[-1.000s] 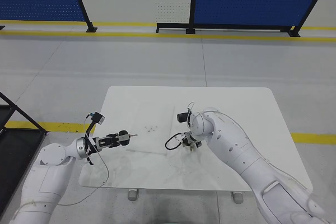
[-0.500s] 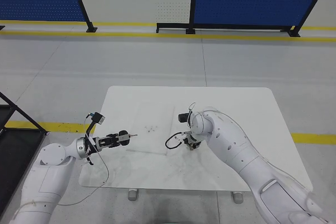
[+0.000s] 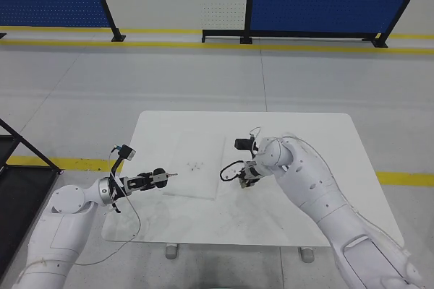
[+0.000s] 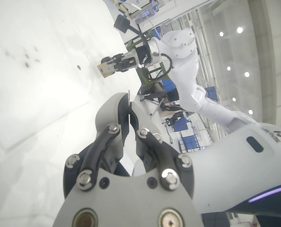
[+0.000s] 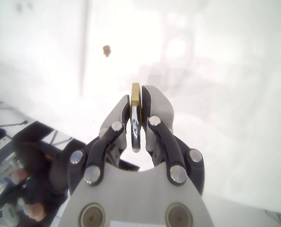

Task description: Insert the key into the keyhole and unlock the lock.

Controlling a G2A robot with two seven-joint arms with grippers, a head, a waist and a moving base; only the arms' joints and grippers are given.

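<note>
The left end effector [image 4: 129, 101] is pressed together on the key [image 4: 129, 94], a thin metal blade seen edge-on that juts out a little past the fingertips. From above, this end effector [image 3: 164, 175] sits over the robot's left part of the white worktop [image 3: 311, 137], by the near left corner of a pale sheet [image 3: 202, 144] that lies flat on it. The key's tip [image 3: 173, 175] points across towards the other arm.

The right end effector [image 5: 137, 93] pinches the lock [image 5: 135, 92], a brass padlock held edge-on, its body between the ribbed pads and its silver shackle [image 5: 135, 131] pointing back towards the wrist. In the top view it [image 3: 247, 179] is just past the sheet's right edge, well apart from the key. The left wrist view shows it [image 4: 108, 66] from the side, with the brass body [image 4: 104, 71] sticking out beyond the fingertips down towards the worktop. Whether the lock touches the worktop cannot be told.

Farther out on the sheet lies a cluster of small dark specks [image 3: 194, 165], and a small brown speck [image 5: 106, 50] lies on the worktop beyond the lock.

Past the worktop's far edge is grey floor with yellow lines [image 3: 412, 178], then blue partitions [image 3: 318, 14]
</note>
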